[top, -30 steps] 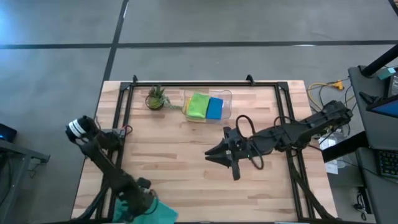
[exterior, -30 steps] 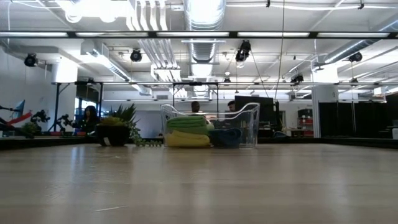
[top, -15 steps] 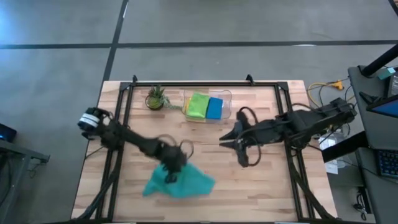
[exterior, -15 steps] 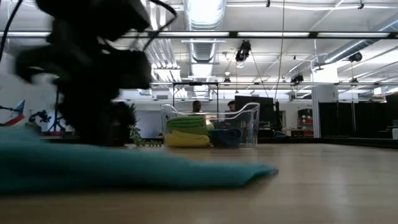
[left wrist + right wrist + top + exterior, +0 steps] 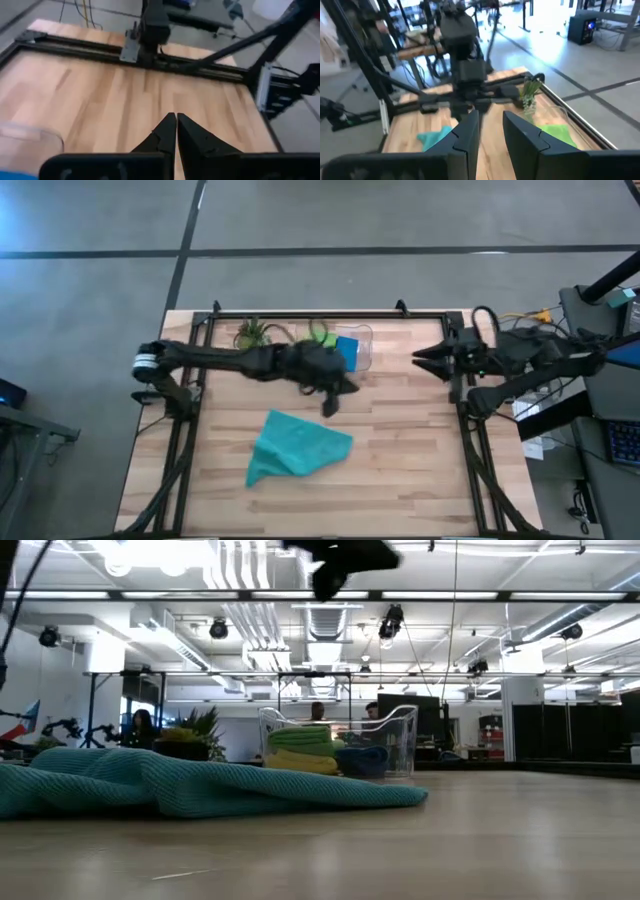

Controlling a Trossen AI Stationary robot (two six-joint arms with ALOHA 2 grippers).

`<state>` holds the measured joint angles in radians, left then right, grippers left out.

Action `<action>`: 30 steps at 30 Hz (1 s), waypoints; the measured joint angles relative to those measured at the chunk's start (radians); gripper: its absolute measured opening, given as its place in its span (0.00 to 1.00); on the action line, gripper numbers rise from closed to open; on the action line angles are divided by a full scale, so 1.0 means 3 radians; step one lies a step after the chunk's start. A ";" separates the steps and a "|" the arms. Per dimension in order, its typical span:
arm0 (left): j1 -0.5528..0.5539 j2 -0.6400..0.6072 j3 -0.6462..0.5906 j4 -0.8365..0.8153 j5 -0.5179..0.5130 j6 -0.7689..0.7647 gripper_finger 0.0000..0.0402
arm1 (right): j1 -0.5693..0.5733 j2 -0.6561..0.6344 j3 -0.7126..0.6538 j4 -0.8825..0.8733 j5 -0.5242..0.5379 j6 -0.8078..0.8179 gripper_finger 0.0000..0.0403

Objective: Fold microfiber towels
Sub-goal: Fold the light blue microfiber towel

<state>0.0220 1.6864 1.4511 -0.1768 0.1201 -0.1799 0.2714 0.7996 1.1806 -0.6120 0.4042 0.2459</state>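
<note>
The teal towel (image 5: 297, 446) now lies loose and rumpled just in front of the clear bin (image 5: 362, 352) (3 others inside), dropped by the left gripper (image 5: 331, 402), jaws shut empty, while the right gripper (image 5: 417, 360), jaws narrowly apart, pulls away.

towels (image 5: 296, 447): 4 | bin (image 5: 362, 356): 1 | plant (image 5: 251, 332): 1 | arms: 2

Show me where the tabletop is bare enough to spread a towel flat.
Bare wood lies between the teal towel and the right rail, and along the near edge. Crowded: the far edge, with plant, clear bin and left gripper.
</note>
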 joint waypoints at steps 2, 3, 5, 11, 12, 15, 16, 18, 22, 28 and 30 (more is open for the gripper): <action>0.0051 0.0229 0.0334 -0.0225 0.0008 0.0073 0.00 | 0.0001 -0.0152 -0.0117 0.0068 0.0000 0.0036 0.21; 0.0075 0.0382 0.0541 -0.0239 0.0048 0.0110 0.00 | 0.0001 -0.0236 -0.0173 0.0072 -0.0001 0.0045 0.21; 0.0121 0.0645 0.0931 -0.0328 0.0204 0.0169 0.00 | 0.0003 -0.0318 -0.0283 0.0079 -0.0001 0.0058 0.21; 0.0170 0.1575 0.2311 -0.0732 0.0575 0.0232 0.00 | 0.0003 -0.0503 -0.0485 0.0102 -0.0010 0.0139 0.21; 0.0170 0.1701 0.2514 -0.0844 0.0625 0.0260 0.00 | 0.0004 -0.0514 -0.0511 0.0095 -0.0010 0.0140 0.21; 0.0169 0.2066 0.3029 -0.0941 0.0774 0.0276 0.00 | 0.0003 -0.0546 -0.0553 0.0112 -0.0010 0.0137 0.20; 0.0171 0.2067 0.2962 -0.0840 0.0858 0.0230 0.00 | 0.0004 -0.0544 -0.0564 0.0108 -0.0011 0.0128 0.20; 0.0185 0.2028 0.2782 -0.0641 0.0962 0.0069 0.00 | 0.0002 -0.0564 -0.0568 0.0115 -0.0010 0.0112 0.20; 0.0217 0.1976 0.2752 -0.0834 0.0967 0.0038 0.00 | 0.0002 -0.0590 -0.0581 0.0134 -0.0010 0.0093 0.20; 0.0244 0.1688 0.2751 -0.0883 0.0852 0.0146 0.00 | 0.0001 -0.0581 -0.0605 0.0148 -0.0004 0.0004 0.20; 0.0244 0.1537 0.2705 -0.0957 0.0697 0.0246 0.00 | 0.0001 -0.0582 -0.0608 0.0156 -0.0005 0.0055 0.20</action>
<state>0.0952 2.1475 2.2627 -0.4638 0.3292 -0.1062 0.2718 0.6250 0.9981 -0.5652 0.4026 0.2624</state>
